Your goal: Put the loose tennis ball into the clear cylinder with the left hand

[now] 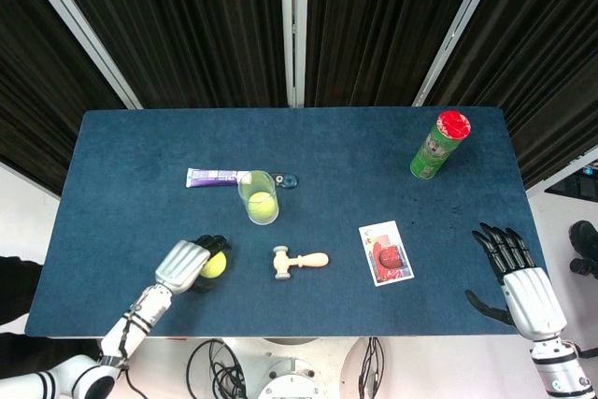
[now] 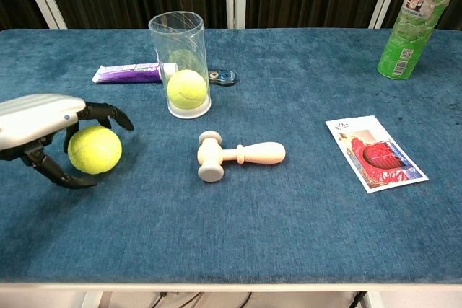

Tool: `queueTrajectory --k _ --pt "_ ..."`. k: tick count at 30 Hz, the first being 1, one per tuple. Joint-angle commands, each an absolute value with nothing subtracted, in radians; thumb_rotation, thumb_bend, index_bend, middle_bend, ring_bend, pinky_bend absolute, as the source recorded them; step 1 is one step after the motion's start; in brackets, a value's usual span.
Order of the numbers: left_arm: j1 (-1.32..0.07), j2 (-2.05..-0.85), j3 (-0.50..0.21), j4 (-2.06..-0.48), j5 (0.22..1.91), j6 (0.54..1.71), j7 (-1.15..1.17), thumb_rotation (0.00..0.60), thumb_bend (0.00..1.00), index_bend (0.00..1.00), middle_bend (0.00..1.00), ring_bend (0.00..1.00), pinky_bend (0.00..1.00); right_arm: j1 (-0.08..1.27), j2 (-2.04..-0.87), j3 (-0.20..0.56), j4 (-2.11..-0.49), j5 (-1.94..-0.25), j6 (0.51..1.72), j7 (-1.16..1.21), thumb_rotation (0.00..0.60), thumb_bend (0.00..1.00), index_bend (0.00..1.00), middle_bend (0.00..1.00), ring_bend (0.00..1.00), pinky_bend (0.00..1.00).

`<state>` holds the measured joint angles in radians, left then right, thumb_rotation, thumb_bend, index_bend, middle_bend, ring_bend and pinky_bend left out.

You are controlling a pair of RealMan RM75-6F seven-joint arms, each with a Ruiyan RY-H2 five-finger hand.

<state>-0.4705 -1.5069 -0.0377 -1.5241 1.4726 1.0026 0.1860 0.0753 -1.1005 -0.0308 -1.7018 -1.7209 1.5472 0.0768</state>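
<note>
The loose tennis ball (image 1: 216, 266) (image 2: 95, 149) lies on the blue table, near the front left. My left hand (image 1: 185, 263) (image 2: 42, 122) arches over it from the left, fingers curving above the ball and thumb low in front, with gaps still showing around the ball. The clear cylinder (image 1: 259, 195) (image 2: 180, 55) stands upright behind and to the right, with another tennis ball (image 2: 187, 89) inside at the bottom. My right hand (image 1: 521, 277) hovers above the table near the front right edge with fingers spread and nothing in it; the chest view does not show it.
A wooden mallet (image 1: 299, 261) (image 2: 238, 154) lies just right of the loose ball. A purple tube (image 1: 215, 178) (image 2: 130, 73) and a small blue object (image 2: 222, 76) sit behind the cylinder. A picture card (image 2: 375, 153) and a green can (image 1: 437, 147) are on the right.
</note>
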Motion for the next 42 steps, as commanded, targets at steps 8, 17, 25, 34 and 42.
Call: queueTrajectory --k 8,17,25,34,42 --pt "-0.466 -1.531 -0.043 -1.511 1.477 1.077 0.247 0.6 0.22 0.47 0.44 0.5 0.79 0.076 -1.1 -0.027 -1.699 -1.714 1.545 0.083 0.6 0.18 0.0 0.0 0.0 0.0" --pt "-0.472 -1.452 -0.109 -1.614 1.442 1.145 0.341 0.6 0.22 0.51 0.51 0.57 0.85 0.076 -1.099 -0.023 -1.698 -1.707 1.545 0.089 0.6 0.18 0.0 0.0 0.0 0.0" --pt "-0.56 -1.349 -0.319 -1.768 1.276 1.168 0.514 0.6 0.26 0.57 0.58 0.63 0.9 0.083 -1.106 -0.033 -1.698 -1.72 1.525 0.069 0.6 0.18 0.0 0.0 0.0 0.0" --pt "-0.74 -1.377 -0.456 -1.88 1.033 1.115 0.624 0.6 0.32 0.59 0.6 0.65 0.91 0.092 -1.113 -0.033 -1.696 -1.702 1.495 0.055 0.6 0.18 0.0 0.0 0.0 0.0" --pt "-0.854 -1.458 -0.444 -1.831 0.899 1.117 0.703 0.6 0.32 0.59 0.6 0.64 0.89 0.085 -1.102 -0.031 -1.697 -1.708 1.52 0.077 0.6 0.18 0.0 0.0 0.0 0.0"
